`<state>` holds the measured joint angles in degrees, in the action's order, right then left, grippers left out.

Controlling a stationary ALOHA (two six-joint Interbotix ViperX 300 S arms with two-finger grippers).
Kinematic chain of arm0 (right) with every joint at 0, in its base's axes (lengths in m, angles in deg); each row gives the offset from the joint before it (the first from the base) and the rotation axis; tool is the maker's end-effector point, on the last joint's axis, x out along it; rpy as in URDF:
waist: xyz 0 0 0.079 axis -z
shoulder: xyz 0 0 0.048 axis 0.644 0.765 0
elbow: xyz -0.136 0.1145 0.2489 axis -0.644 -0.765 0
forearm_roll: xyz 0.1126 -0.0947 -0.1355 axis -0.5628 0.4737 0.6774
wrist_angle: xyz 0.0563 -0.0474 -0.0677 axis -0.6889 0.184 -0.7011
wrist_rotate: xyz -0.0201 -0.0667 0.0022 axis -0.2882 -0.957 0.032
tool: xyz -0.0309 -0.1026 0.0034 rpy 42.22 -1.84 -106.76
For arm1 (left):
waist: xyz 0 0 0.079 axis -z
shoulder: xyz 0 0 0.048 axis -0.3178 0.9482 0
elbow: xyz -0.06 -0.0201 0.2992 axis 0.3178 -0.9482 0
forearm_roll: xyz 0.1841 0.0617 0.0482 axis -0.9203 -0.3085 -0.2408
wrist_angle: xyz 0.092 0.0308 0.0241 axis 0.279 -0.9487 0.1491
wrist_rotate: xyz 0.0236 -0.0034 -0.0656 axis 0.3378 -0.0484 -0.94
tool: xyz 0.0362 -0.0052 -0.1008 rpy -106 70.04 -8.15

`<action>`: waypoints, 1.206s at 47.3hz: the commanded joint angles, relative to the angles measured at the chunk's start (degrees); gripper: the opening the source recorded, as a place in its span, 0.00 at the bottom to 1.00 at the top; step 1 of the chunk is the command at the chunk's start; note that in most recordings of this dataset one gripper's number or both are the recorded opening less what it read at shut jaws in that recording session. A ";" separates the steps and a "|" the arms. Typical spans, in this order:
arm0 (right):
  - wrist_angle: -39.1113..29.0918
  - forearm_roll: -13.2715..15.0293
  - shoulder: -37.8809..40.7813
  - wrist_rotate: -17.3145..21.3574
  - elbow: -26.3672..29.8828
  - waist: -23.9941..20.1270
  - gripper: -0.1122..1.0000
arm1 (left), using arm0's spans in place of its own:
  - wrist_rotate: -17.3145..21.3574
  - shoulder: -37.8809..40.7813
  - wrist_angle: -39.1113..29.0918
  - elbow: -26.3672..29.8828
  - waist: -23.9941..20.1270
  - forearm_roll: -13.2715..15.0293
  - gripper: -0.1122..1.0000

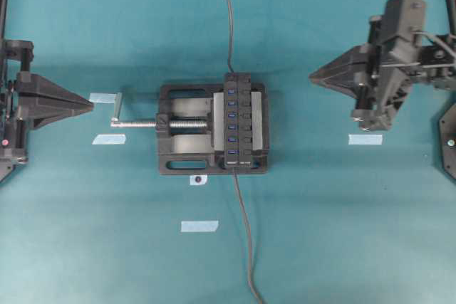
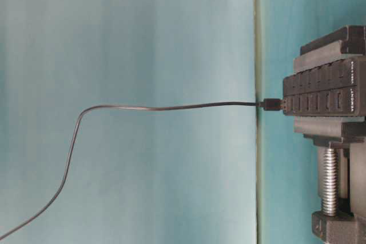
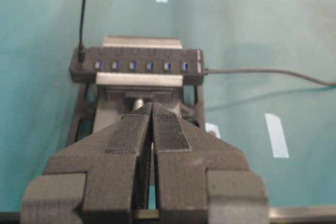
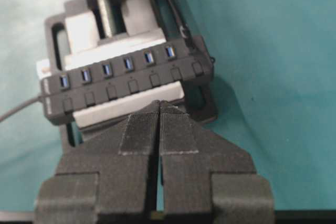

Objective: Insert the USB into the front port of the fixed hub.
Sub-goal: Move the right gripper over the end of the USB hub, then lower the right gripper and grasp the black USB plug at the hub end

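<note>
the usb [image 2: 271, 104] is sitting plugged into the front end port of the fixed hub [image 1: 237, 120] clamped in the vise [image 1: 182, 133], both the left gripper [image 3: 151, 129] and right gripper [image 4: 158, 125] are hanging clenched and empty, so the insertion looks done and only retreating is remaining.

The USB [image 2: 270, 104] plug end sits inside the fixed hub [image 2: 323, 94], so its metal tip is hidden, and its cable [image 1: 244, 240] runs off the top edge in the overhead view and off the left edge at table level. Printed lettering on the hub's end is too small/blurry to read for sure. The vise [image 2: 337, 198] is cut by the right and bottom edges at table level, and the left arm is partly out of the overhead pic.
</note>
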<state>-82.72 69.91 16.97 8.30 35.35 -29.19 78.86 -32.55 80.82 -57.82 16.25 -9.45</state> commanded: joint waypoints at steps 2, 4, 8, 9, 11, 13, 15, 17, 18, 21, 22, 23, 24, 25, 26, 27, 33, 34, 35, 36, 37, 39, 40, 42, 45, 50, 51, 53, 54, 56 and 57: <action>-0.79 0.44 1.76 0.18 2.02 0.35 0.07 | 0.18 0.62 0.26 1.32 -0.18 -0.09 0.10; -1.41 0.62 2.72 0.18 2.37 0.44 0.07 | 0.09 0.62 0.00 1.23 -0.18 -0.09 0.10; -2.55 0.97 4.83 0.18 3.43 0.35 0.07 | 0.09 0.62 -0.62 1.23 -0.18 -0.09 0.10; -2.72 0.97 5.36 0.18 3.60 0.44 0.07 | 0.09 0.70 -0.79 1.23 -0.26 -0.09 0.10; -2.72 0.97 6.24 0.09 4.13 0.44 0.07 | 0.09 0.70 -1.05 1.23 -0.35 -0.09 0.10; -2.72 1.14 7.21 0.09 4.75 0.62 0.07 | 0.09 0.70 -1.05 1.23 -0.35 -0.09 0.10; -2.64 1.32 8.17 0.00 5.19 0.79 0.07 | 0.09 0.70 -1.05 1.32 -0.44 -0.09 0.10; -2.64 1.49 9.23 -0.18 5.80 0.97 0.07 | 0.09 0.70 -1.05 1.32 -0.44 -0.09 0.10; -2.64 1.49 9.67 -0.26 6.06 0.97 0.07 | 0.09 0.70 -1.05 1.32 -0.44 -0.09 0.10; -2.46 1.49 11.43 -0.62 7.12 1.14 0.07 | 0.09 0.70 -1.05 1.23 -0.44 -0.18 0.10; -2.37 1.49 11.95 -0.79 7.38 1.23 0.07 | 0.09 0.70 -1.05 1.23 -0.44 -0.18 0.10; -2.37 1.49 12.39 -0.97 7.73 1.23 0.07 | 0.09 0.62 -1.05 1.23 -0.44 -0.09 0.10; -2.29 1.49 12.83 -1.14 8.00 1.32 0.07 | 0.09 0.62 -1.05 1.23 -0.44 -0.18 0.10; -2.29 1.49 13.27 -1.32 8.35 1.32 0.07 | 0.09 0.62 -1.05 1.23 -0.44 -0.09 0.10; -2.20 1.49 13.62 -1.49 8.61 1.32 0.07 | 0.09 0.62 -1.05 1.23 -0.44 -0.09 0.10; -2.11 1.49 14.06 -1.58 8.88 1.32 0.07 | 0.09 0.62 -1.05 1.23 -0.44 -0.09 0.10; -1.67 1.49 16.17 -2.20 10.46 1.58 0.07 | 0.09 0.35 -1.05 0.97 -0.44 -0.18 0.10; -1.58 1.49 16.61 -2.29 10.81 1.58 0.07 | 0.09 0.35 -1.05 0.97 -0.44 -0.09 0.10; -1.49 1.49 16.96 -2.29 10.90 1.58 0.07 | 0.09 0.35 -1.05 0.79 -0.53 -0.09 0.10; -1.49 1.49 17.23 -2.37 11.16 1.58 0.07 | 0.09 0.35 -1.05 0.70 -0.44 -0.18 0.10; -1.49 1.49 17.58 -2.37 11.34 1.58 0.07 | 0.09 0.35 -1.05 0.62 -0.44 -0.09 0.10; -1.49 1.49 18.11 -2.37 11.87 1.67 0.07 | 0.09 0.35 -1.05 0.53 -0.44 -0.09 0.10; -1.49 1.49 18.46 -2.37 11.95 1.67 0.07 | 0.09 0.26 -1.05 0.53 -0.44 -0.18 0.10; -1.49 1.49 19.16 -2.37 12.48 1.67 0.07 | 0.09 0.26 -1.05 0.44 -0.44 -0.09 0.10; -1.49 1.49 19.95 -2.37 13.18 1.67 0.07 | 0.09 0.18 -1.05 0.53 -0.44 -0.09 0.10; -1.49 1.49 21.27 -2.46 14.33 1.67 0.07 | 0.09 0.18 -1.05 0.44 -0.44 -0.09 0.10; -1.49 1.58 21.53 -2.46 14.59 1.67 0.07 | 0.09 0.18 -1.05 0.44 -0.44 -0.09 0.10; -1.49 1.49 21.97 -2.46 14.94 1.67 0.07 | 0.09 0.18 -1.05 0.44 -0.44 -0.09 0.10; -1.49 1.58 22.24 -2.46 15.12 1.67 0.07 | 0.09 0.18 -1.05 0.44 -0.44 -0.09 0.10; -1.49 1.49 22.68 -2.55 15.47 1.67 0.07 | 0.09 0.18 -1.05 0.44 -0.44 -0.09 0.10; -1.49 1.58 22.76 -2.55 15.73 1.67 0.07 | 0.09 0.18 -1.05 0.35 -0.44 -0.18 0.10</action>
<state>-84.65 71.40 39.90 6.46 49.06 -27.70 78.95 -32.55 79.50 -57.99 15.98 -9.45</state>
